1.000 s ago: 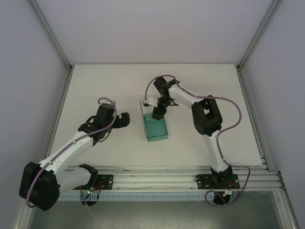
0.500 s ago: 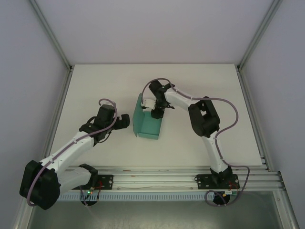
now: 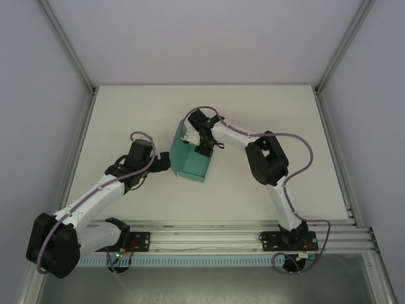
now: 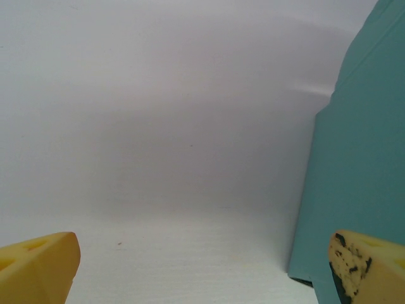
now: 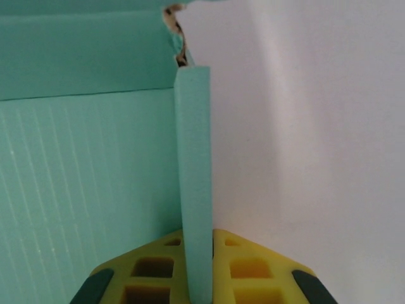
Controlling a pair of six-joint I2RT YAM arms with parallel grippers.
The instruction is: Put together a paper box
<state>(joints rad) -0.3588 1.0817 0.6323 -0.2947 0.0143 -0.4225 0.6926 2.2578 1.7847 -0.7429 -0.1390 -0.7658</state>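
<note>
Right end effector (image 5: 199, 263), one paper box (image 3: 188, 163)

One teal-green thin-card paper box (image 3: 190, 166) is counted on one white table (image 3: 272, 114). Two black-and-white robot arms are seen, a left arm (image 3: 95, 197) and a right arm (image 3: 271, 163). Each is ended by one gripper, the left gripper (image 3: 168, 159) and the right gripper (image 3: 204, 149), two in all. Two yellow plastic fingers (image 4: 39, 266) are counted in the left wrist view, and two more in the right wrist view. Two purple cables (image 3: 305, 151) are looped over the arms. One aluminium rail (image 3: 209, 235) is counted at the near edge.
</note>
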